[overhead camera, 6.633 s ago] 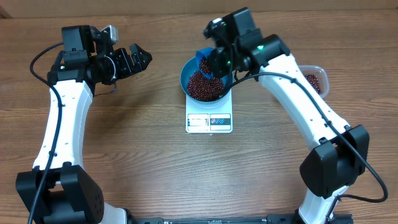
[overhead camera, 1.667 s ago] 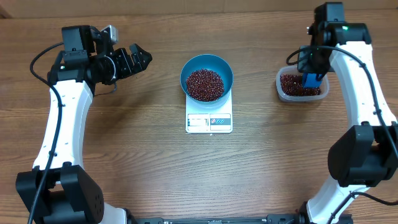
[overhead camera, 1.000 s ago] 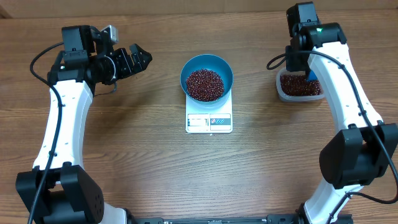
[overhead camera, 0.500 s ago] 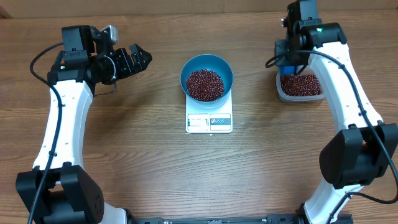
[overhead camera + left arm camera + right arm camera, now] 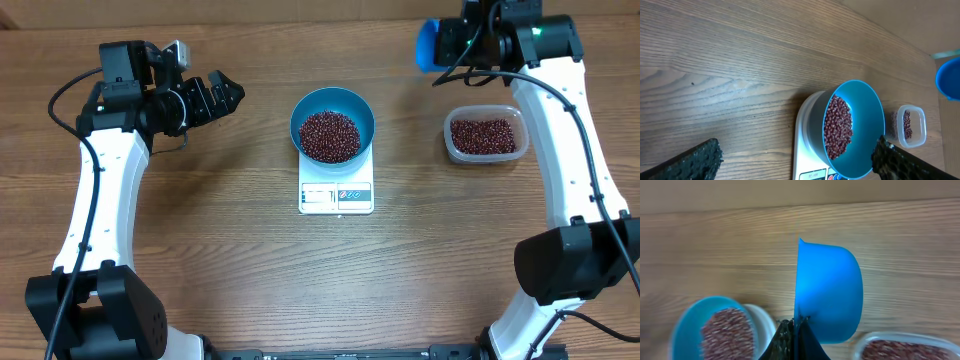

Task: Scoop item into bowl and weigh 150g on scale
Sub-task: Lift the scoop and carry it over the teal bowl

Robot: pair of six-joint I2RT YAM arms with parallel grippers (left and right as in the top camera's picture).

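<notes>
The blue bowl (image 5: 362,108) stands on the white scale (image 5: 336,197), with a heap of red-brown beans (image 5: 330,135) inside. High at the back right, my right gripper (image 5: 455,42) is shut on the handle of a small blue scoop (image 5: 428,45), left of and behind the tub. In the right wrist view the scoop (image 5: 829,290) hangs above bare wood with no beans showing on its visible face; my right gripper (image 5: 796,341) pinches its handle edge-on. My left gripper (image 5: 218,96) hovers open at the left, well apart from the bowl (image 5: 867,114) and its beans (image 5: 839,127).
A clear plastic tub (image 5: 486,110) holding more beans (image 5: 486,135) sits right of the scale. Both show in the left wrist view, the tub (image 5: 912,142) beyond the scale (image 5: 805,135). The wooden table's back edge runs close behind the scoop.
My right arm has lifted the scoop out of the tub and carried it up and to the left, toward the table's back. The left arm has not moved.
</notes>
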